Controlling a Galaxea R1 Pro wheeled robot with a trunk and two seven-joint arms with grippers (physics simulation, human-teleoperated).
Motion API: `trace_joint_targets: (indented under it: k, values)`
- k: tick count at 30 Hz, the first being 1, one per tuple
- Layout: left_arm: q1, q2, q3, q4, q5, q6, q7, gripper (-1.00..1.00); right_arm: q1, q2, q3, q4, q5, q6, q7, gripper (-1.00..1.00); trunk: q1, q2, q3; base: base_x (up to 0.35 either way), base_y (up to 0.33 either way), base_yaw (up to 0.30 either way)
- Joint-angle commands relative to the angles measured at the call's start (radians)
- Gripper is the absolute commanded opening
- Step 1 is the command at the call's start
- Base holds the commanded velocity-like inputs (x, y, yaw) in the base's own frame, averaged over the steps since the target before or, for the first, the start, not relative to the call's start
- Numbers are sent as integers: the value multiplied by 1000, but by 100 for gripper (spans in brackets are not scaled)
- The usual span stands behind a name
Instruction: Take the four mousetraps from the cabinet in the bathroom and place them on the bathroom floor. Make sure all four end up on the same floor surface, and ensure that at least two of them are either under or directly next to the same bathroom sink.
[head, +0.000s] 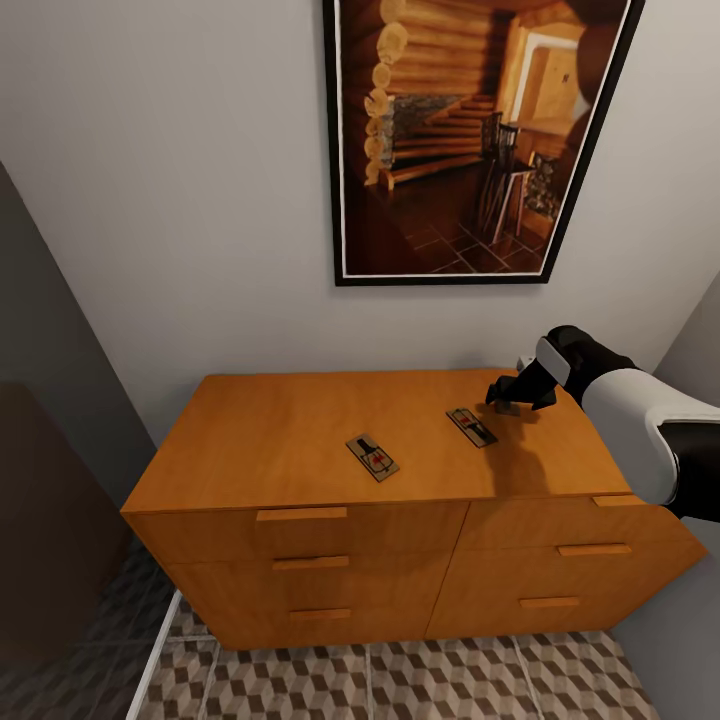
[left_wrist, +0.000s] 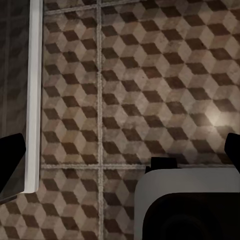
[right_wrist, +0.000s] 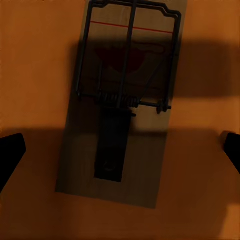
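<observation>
While three mousetraps lie on the cabinet top, the right gripper hovers above its right end, jaws spread apart.

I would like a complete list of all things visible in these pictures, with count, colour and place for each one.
mousetraps: three, tan wood with dark wire and red mark, on the cabinet top; one near the middle, one further right, one under the right gripper
cabinet: one, orange-brown, against the wall
painting: one, brown scene in a black frame, on the wall above the cabinet
bathroom floor: cube-patterned tiles, brown and beige, below the cabinet
right gripper: one, black, open, over the cabinet's right end
left gripper: one, black, open, above the floor
</observation>
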Motion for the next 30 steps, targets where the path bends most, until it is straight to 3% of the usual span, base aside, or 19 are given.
trace_joint_targets:
  k: [1,30]
  values:
    - [-2,0,-9,4,5,-5,3,100,1,-1,6,3,-10,4,0,100,0,0,-1,0,0,0]
    - [-1,0,-9,4,5,-6,2,100,1,-1,6,3,-10,4,0,100,0,0,-1,0,0,0]
